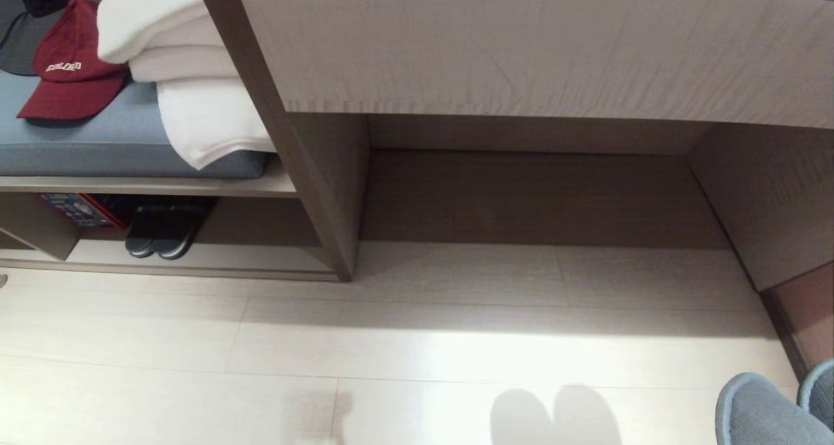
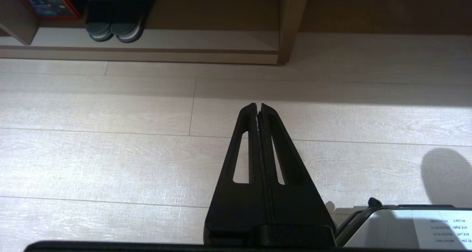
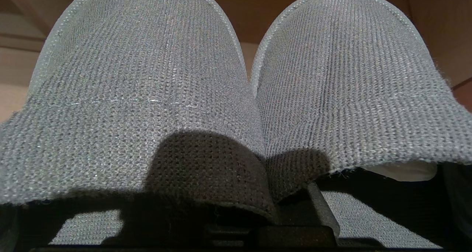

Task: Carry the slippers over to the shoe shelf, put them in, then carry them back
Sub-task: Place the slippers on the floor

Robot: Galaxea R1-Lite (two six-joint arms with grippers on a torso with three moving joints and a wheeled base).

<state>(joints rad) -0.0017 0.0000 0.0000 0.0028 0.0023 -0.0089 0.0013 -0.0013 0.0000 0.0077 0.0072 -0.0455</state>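
Observation:
The slate-grey fabric slippers [image 3: 147, 78] hang side by side, toes forward, filling the right wrist view. My right gripper [image 3: 273, 204] is shut on their inner bands where the two meet. Only the toes show in the head view, as the slippers [image 1: 762, 412] at the bottom right above the floor. The shoe shelf [image 1: 215, 259] is the low pale cubby at the left under a bench, also seen as the shoe shelf [image 2: 184, 41] ahead of the left wrist. My left gripper [image 2: 259, 106] is shut and empty over the floor, pointing toward that shelf.
A dark pair of slippers [image 1: 159, 233] and a colourful box [image 1: 81, 210] sit in the shelf's left part. A red cap [image 1: 71, 67] and folded white towels [image 1: 182, 73] lie on the bench cushion [image 1: 98, 145]. A pale desk counter [image 1: 521, 47] overhangs a shadowed recess [image 1: 521, 197].

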